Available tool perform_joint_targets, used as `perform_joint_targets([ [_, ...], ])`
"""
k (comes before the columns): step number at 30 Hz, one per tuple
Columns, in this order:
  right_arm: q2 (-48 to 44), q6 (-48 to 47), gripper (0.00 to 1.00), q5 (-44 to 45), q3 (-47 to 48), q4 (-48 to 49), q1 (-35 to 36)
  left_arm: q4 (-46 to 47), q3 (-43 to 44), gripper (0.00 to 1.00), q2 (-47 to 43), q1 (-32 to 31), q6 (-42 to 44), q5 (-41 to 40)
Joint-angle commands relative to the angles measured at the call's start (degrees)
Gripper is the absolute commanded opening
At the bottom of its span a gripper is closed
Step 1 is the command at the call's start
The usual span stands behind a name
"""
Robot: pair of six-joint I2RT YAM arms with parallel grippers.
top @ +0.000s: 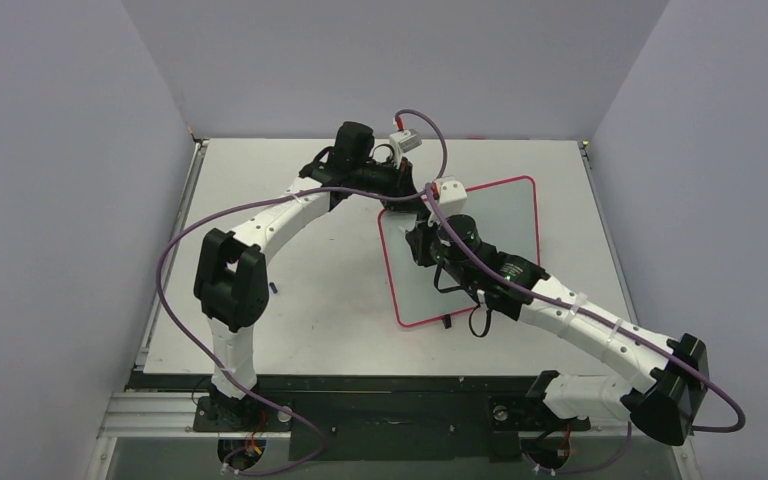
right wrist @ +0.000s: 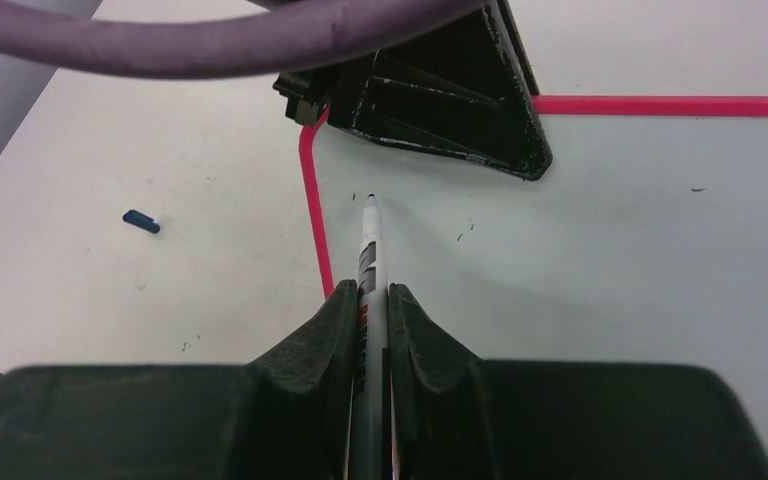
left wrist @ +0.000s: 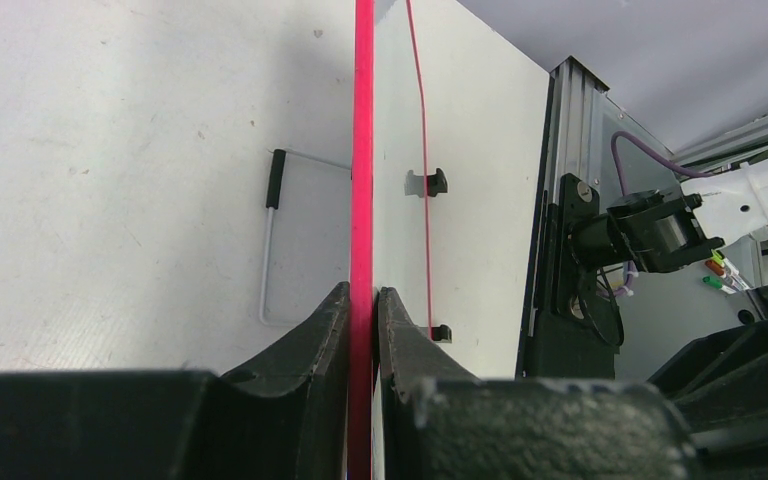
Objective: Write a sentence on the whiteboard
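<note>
Whiteboard (top: 505, 215): on the table (top: 310, 320), right of centre.
Left claw (left wrist: 363, 295): pinching the board's pink frame at its far-left corner.
Right claw (right wrist: 368, 292): pinching a pen (right wrist: 370, 250).
Pen axis: points straight out from the claw, tip just inside the board's left edge, near the left claw; contact unclear.
Sentence: no lettering visible.
Containers: none visible.

Pen (right wrist: 370, 250) seemingly on whiteboard (right wrist: 610, 230), near corner
</note>
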Motion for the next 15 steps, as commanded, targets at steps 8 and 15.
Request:
perform_joint_targets([
  [8, 2.7, 1.1, 0.00, 3.5, 3.5, 2.9, 0.5, 0.0, -1.1, 0.00, -3.3, -1.9, 3.1, -0.6],
  [15, 3.0, 1.5, 0.00, 4.2, 2.4, 2.5, 0.4, 0.0, -1.0, 0.00, -3.3, -2.2, 3.1, -0.7],
])
